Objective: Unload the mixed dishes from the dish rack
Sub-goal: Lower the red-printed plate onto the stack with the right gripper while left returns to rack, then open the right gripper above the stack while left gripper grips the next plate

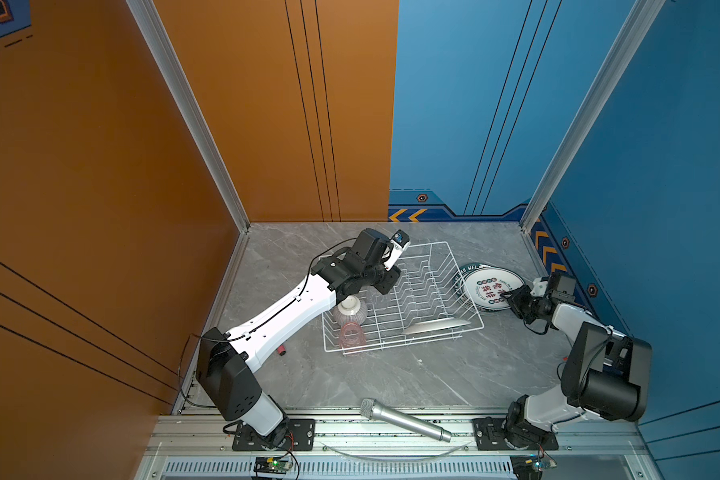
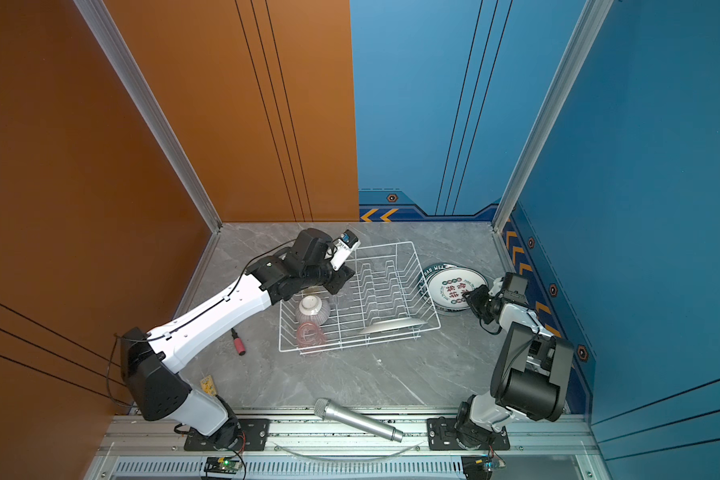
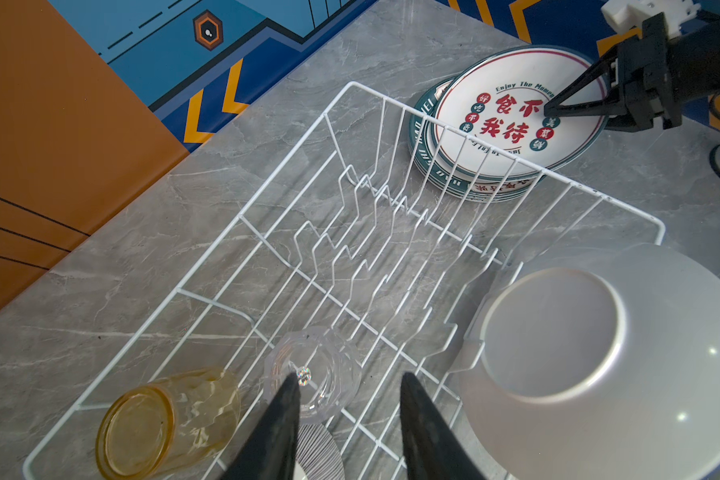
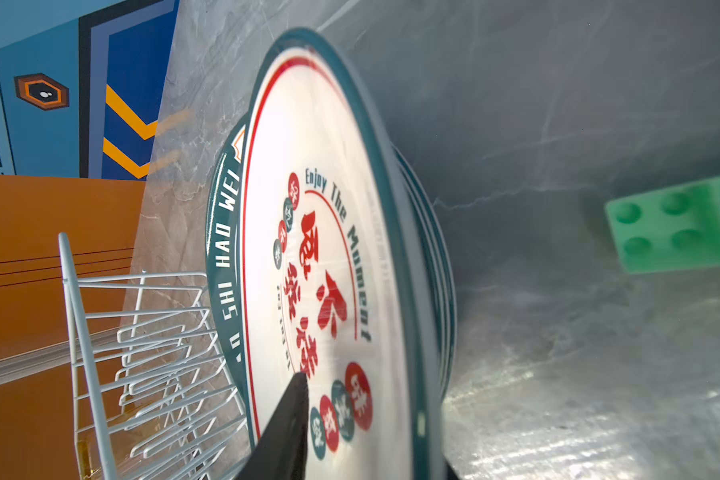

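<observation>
The white wire dish rack (image 1: 404, 340) (image 2: 358, 340) (image 3: 395, 104) holds an upturned striped bowl (image 1: 350, 311) (image 2: 312, 309), a pink tumbler (image 1: 352, 334), a yellow tumbler (image 3: 163, 419), a clear tumbler (image 3: 312, 374) and a tilted white plate (image 1: 437, 326) (image 3: 599, 353). My left gripper (image 1: 386, 281) (image 3: 352, 376) hovers open over the rack's far side, left of its middle, one fingertip above the clear tumbler. Right of the rack lies a stack of lettered plates (image 1: 491, 291) (image 4: 329, 270). My right gripper (image 1: 515, 297) (image 3: 551, 109) (image 4: 377, 419) is open, its jaws straddling the top plate's rim.
A silver microphone (image 1: 404, 419) lies on the front rail. A red marker (image 1: 282, 350) sits under the left arm. A green brick (image 4: 678, 224) lies on the near side of the plate stack. Orange and blue walls close in the left, back and right.
</observation>
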`<state>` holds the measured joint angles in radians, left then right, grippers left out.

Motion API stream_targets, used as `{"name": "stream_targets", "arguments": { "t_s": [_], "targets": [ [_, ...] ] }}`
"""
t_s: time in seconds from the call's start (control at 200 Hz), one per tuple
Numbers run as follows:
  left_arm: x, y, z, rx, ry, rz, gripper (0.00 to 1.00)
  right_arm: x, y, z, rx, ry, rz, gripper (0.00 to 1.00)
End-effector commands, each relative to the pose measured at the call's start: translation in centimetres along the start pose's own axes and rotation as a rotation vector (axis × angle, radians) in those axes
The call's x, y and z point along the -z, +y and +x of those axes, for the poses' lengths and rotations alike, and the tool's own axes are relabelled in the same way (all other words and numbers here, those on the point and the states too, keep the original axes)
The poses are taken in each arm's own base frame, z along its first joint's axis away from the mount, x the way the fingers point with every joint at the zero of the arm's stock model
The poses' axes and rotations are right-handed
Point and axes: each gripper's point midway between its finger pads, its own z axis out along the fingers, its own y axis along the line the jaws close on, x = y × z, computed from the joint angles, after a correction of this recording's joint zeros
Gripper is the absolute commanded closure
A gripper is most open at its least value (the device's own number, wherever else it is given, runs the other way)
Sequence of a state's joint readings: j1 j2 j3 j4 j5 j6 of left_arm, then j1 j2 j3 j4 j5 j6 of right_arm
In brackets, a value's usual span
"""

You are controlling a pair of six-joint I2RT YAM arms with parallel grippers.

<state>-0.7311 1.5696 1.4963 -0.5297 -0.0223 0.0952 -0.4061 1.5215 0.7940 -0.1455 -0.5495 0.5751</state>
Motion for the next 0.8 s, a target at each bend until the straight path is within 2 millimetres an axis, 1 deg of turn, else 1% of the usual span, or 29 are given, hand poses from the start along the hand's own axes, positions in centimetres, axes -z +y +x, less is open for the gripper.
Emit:
{"name": "stream_targets", "arguments": {
  "t_s": [0.0, 0.105, 0.185, 0.391, 0.531, 0.576, 0.641, 0.711, 0.796],
  "targets": [
    [0.1, -0.6, -0.5, -0.029, -0.001, 0.022, 0.59, 0.3, 0.3, 0.1, 0.076, 0.017, 0.046, 0.59],
    [0.0, -0.7, -0.5, -0.031, 0.001, 0.027, 0.59, 0.9, 0.3, 0.4, 0.124, 0.02, 0.099, 0.48],
    [-0.2, -0.8, -0.5, -0.036, 0.004, 0.031, 0.59, 1.1, 0.2, 0.5, 0.155, 0.019, 0.139, 0.42],
    [-0.4, -1.2, -0.3, -0.044, 0.014, 0.04, 0.59, 1.2, -0.4, 1.0, 0.222, 0.033, 0.24, 0.37],
    [-0.5, -1.5, -0.2, -0.06, 0.026, 0.05, 0.58, 1.3, -0.3, 1.3, 0.267, 0.039, 0.289, 0.33],
    [-0.4, -1.9, -0.2, -0.074, 0.029, 0.057, 0.58, 1.4, -0.2, 1.4, 0.273, 0.042, 0.289, 0.31],
    [-0.5, -2.4, -0.1, -0.096, 0.04, 0.063, 0.55, 1.3, 0.2, 1.7, 0.283, 0.051, 0.276, 0.3],
    [-0.6, -3.1, 0.0, -0.127, 0.055, 0.071, 0.54, 1.5, 0.5, 1.7, 0.289, 0.055, 0.276, 0.29],
    [-0.4, -4.3, 0.2, -0.179, 0.075, 0.084, 0.54, 2.2, 0.4, 1.3, 0.302, 0.039, 0.305, 0.28]
  ]
}}
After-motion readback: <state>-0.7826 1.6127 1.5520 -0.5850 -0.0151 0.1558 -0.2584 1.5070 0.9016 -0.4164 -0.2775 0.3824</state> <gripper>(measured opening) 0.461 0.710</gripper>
